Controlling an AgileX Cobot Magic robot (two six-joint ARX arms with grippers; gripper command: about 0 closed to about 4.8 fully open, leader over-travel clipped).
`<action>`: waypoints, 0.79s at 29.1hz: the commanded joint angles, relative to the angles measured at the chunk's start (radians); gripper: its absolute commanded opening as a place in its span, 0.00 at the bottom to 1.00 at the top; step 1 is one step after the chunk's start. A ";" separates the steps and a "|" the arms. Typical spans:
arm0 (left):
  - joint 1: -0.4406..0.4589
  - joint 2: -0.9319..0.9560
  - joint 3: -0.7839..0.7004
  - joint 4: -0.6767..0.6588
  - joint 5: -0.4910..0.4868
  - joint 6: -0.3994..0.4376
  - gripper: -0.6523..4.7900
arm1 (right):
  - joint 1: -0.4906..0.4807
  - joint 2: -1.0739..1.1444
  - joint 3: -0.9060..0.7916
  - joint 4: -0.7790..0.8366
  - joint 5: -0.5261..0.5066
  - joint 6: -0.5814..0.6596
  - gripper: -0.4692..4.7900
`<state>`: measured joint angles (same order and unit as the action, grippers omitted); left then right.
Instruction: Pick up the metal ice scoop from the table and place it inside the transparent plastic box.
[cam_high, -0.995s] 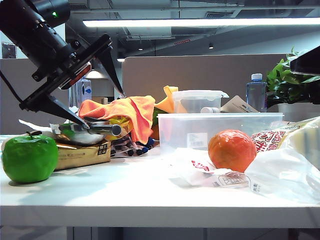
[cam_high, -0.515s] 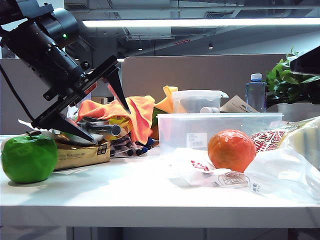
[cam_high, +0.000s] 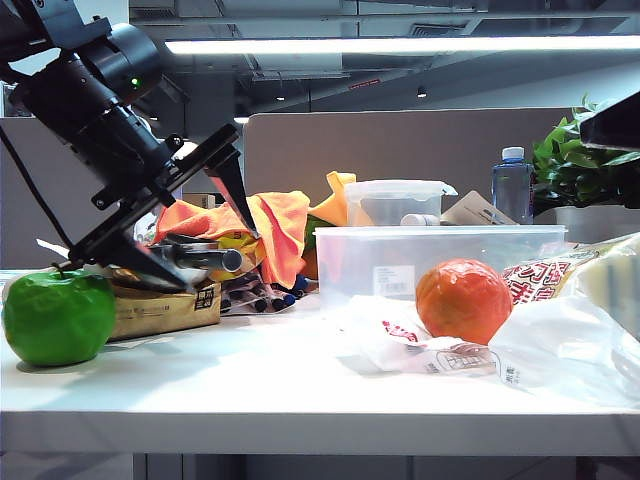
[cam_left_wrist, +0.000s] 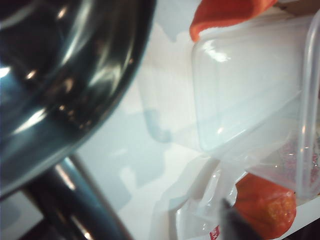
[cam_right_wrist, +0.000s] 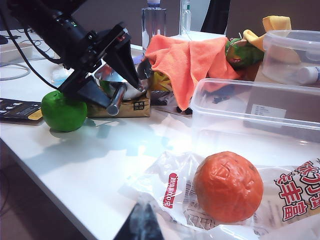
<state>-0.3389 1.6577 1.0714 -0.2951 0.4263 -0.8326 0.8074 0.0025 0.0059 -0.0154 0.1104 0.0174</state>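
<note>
A: The left gripper (cam_high: 185, 215) is seen low at the far left of the desk (cam_high: 300, 375), its two dark fingers spread wide on either side of the metal ice scoop (cam_high: 195, 258). Nothing is clamped; the jaws are parted, with the scoop's tubular handle lying between them.

B: And the scoop itself?

A: It is perched on a tan packet (cam_high: 165, 308), pan to the left, handle pointing right. From the left wrist view, the curved steel pan (cam_left_wrist: 60, 75) fills the upper left of the frame, very close to the camera. A green apple (cam_high: 58, 317) is crowded in just beside the lower finger.

B: The right gripper?

A: Only a blurred dark tip (cam_right_wrist: 141, 225) is caught in its own wrist view, above the desk's front edge; it is closed on nothing.

B: How is the route to the transparent plastic box (cam_high: 440, 260)?

A: The box is set well apart to the right, rim up. An orange cloth (cam_high: 270, 225) is draped between scoop and box, reaching near the box's left wall. In front, an orange fruit (cam_high: 463, 300) is rested on crinkled plastic bags (cam_high: 560, 340). A bare strip of white desk is left open along the front edge, between apple and bags.
</note>
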 joint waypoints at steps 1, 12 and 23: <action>-0.005 0.011 0.002 0.020 -0.002 -0.013 0.66 | 0.000 0.000 0.002 0.016 0.000 0.001 0.09; -0.007 0.034 0.002 0.037 0.017 -0.005 0.11 | 0.000 0.000 0.002 0.017 0.000 0.001 0.09; -0.007 0.012 0.005 0.042 0.119 0.033 0.11 | 0.001 0.000 0.002 0.016 0.000 0.001 0.09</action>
<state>-0.3443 1.6897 1.0737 -0.2665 0.5323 -0.8299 0.8078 0.0025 0.0059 -0.0154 0.1104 0.0174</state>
